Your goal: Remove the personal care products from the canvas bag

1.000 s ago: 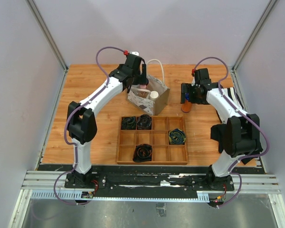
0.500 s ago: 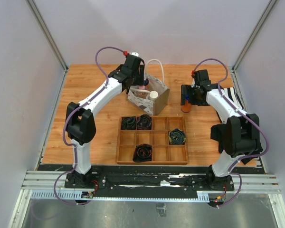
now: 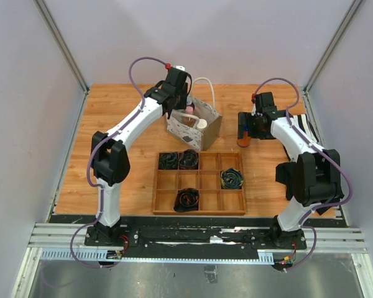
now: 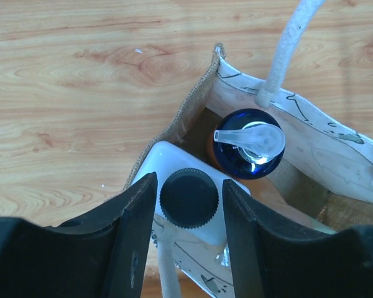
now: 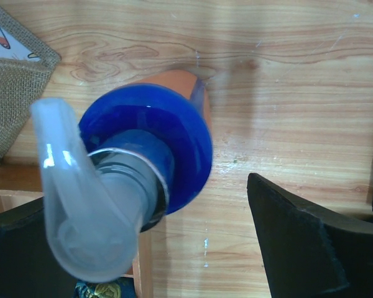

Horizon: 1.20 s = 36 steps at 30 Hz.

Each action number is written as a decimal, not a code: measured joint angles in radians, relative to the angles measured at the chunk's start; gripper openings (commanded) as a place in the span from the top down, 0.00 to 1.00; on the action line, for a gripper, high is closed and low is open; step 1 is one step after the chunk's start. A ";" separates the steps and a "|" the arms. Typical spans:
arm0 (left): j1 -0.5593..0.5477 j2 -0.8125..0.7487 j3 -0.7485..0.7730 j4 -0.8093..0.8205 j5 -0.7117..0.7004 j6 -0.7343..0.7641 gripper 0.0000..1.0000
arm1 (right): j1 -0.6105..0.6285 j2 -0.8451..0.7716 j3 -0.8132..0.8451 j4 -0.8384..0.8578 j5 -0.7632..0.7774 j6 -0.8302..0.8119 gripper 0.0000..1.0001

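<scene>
Worktop [image 3: 112, 136]: the canvas bag [image 3: 186, 131] sits at 12 o'clock from the tray [image 3: 154, 198]. The orange bottle [image 5: 183, 87] is out of it, standing on the wood near the bag's 3 o'clock.

- **Bag:** nothing pins it down. Biggest risk as I see it is that a lift drags the whole bag up or tips it.
- **White bottle [image 4: 168, 161]:** packed into a corner against the bag wall, hard up beside the blue pump bottle [image 4: 248, 144] at its 1 o'clock in the wrist view.
- **Left gripper [image 4: 189, 184]:** at the bag mouth, jaws either side of the dark cap [image 4: 189, 202] with hairline gaps, nothing pinched yet. The round ribbed cap is a small hold and could slip or twist.
- **Rope handle [image 4: 286, 49]:** runs past at 6 o'clock and could snag a finger on the way up.
- **Right gripper [image 3: 244, 126]:** wide open around the orange bottle, holding nothing. A crooked retreat could clip the pump head and knock the bottle over.
</scene>
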State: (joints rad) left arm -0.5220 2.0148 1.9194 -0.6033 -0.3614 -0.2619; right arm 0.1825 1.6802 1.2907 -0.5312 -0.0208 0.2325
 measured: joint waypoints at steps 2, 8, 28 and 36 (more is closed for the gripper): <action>0.000 0.020 0.014 -0.010 0.000 0.004 0.48 | -0.004 -0.004 0.000 -0.002 0.003 -0.002 0.02; 0.000 0.029 0.022 -0.012 -0.008 0.002 0.59 | -0.011 -0.016 -0.002 -0.005 0.006 -0.003 0.02; -0.011 0.049 0.280 -0.251 -0.064 0.011 0.99 | 0.099 -0.202 0.087 -0.007 -0.011 -0.061 0.01; -0.011 0.010 0.497 -0.290 -0.194 0.054 0.99 | 0.294 -0.105 0.320 -0.005 -0.043 -0.153 0.01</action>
State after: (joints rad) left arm -0.5331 2.0247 2.4165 -0.8932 -0.5556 -0.2077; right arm 0.4767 1.5753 1.6104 -0.5362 -0.0639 0.0799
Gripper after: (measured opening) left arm 0.333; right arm 0.985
